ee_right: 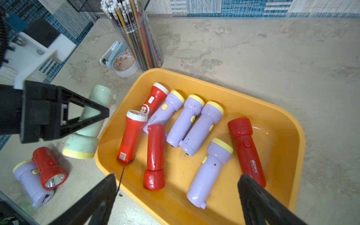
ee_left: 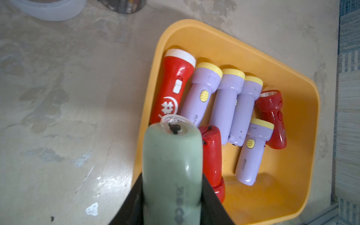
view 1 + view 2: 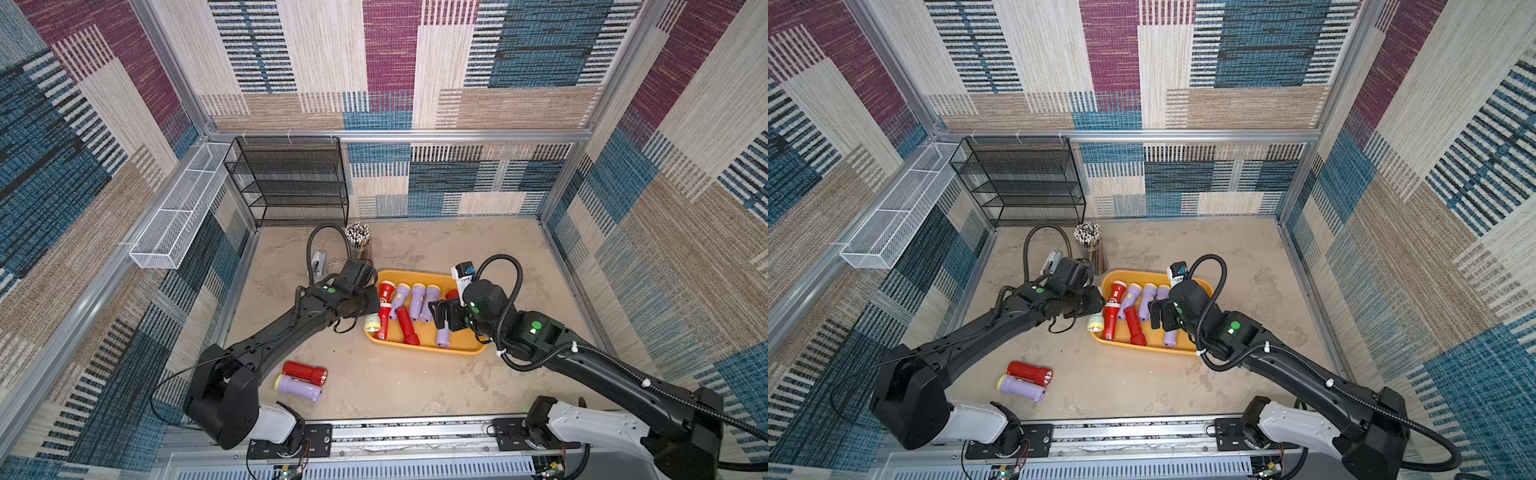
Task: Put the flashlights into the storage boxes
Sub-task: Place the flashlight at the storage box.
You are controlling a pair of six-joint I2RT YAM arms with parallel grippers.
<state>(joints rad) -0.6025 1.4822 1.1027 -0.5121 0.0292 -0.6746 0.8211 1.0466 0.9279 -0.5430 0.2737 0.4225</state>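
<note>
The yellow-orange storage box [image 3: 436, 348] sits mid-table and holds several red and lavender flashlights [image 1: 185, 124]. My left gripper [image 2: 172, 194] is shut on a pale green flashlight [image 2: 172, 165], also seen in a top view [image 3: 372, 324], and holds it just outside the box's left rim [image 1: 101, 136]. My right gripper [image 1: 177, 178] hangs open over the box's near right part [image 3: 442, 318] with nothing between its fingers. A red flashlight [image 3: 305, 372] and a lavender flashlight [image 3: 298, 387] lie side by side on the table near the front left.
A clear cup of pencils [image 3: 358, 239] stands just behind the box's back left corner, with a tape roll [image 1: 124, 65] beside it. A black mesh rack [image 3: 291, 183] stands at the back left. A white wire basket [image 3: 178, 212] hangs on the left wall.
</note>
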